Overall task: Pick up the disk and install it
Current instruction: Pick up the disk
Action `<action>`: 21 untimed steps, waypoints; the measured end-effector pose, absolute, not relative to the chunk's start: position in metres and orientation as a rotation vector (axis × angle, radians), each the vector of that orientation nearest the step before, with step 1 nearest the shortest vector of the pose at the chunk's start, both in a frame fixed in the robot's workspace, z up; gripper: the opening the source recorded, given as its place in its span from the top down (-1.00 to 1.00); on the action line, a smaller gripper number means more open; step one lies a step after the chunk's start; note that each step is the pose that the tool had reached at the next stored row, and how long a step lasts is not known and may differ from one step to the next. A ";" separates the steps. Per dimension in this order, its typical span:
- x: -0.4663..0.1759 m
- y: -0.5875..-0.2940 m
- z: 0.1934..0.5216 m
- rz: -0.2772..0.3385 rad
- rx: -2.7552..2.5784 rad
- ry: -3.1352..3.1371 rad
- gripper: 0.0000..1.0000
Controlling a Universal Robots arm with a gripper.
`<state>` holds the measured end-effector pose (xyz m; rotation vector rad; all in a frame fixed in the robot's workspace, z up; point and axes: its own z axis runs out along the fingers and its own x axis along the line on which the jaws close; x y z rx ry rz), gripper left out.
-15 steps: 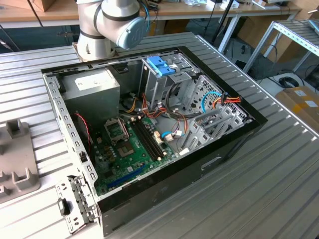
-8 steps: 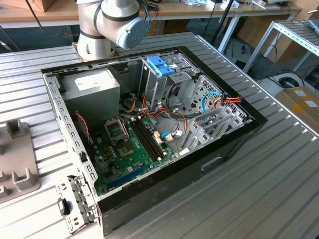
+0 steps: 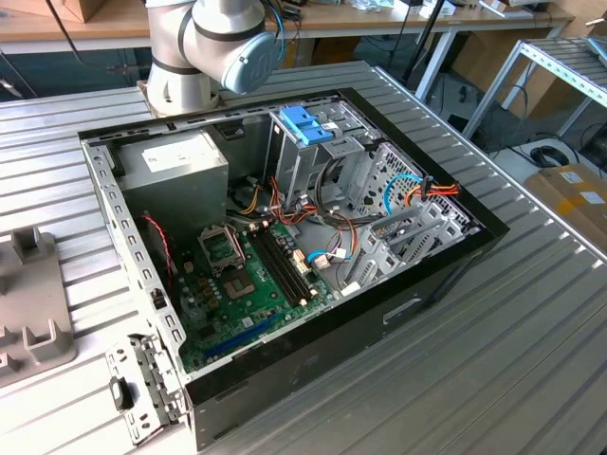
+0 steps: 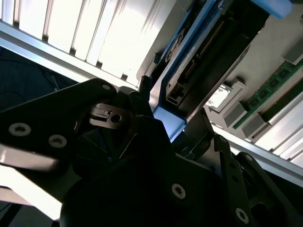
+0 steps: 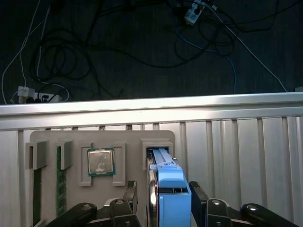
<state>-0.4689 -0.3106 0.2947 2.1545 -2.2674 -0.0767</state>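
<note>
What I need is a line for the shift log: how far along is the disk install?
Done: nothing yet; the disk stands on edge in the grey holder, outside the computer case. In hand: the claw is at the disk; its grip is unclear. Left: the lift and the install.

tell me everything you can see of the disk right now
The disk stands on edge, its far end in a slot of the grey holder tray on the ribbed metal table. A light-blue plastic frame covers the edge facing the first wrist camera, with a silvery metal side beside it. The second wrist view shows its dark body and a connector strip between blue rails. The gripper straddles it.
</note>
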 end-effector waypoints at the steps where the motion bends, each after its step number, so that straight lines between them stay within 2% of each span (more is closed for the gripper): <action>1: -0.469 -0.311 0.294 -0.077 2.155 -2.267 -0.11; 9: -0.469 -0.311 0.293 -0.077 2.155 -2.267 -0.11; 10: -0.469 -0.311 0.293 -0.077 2.155 -2.267 -0.09; 13: -0.469 -0.311 0.293 -0.077 2.155 -2.267 0.26; 21: -0.469 -0.311 0.293 -0.077 2.155 -2.267 0.26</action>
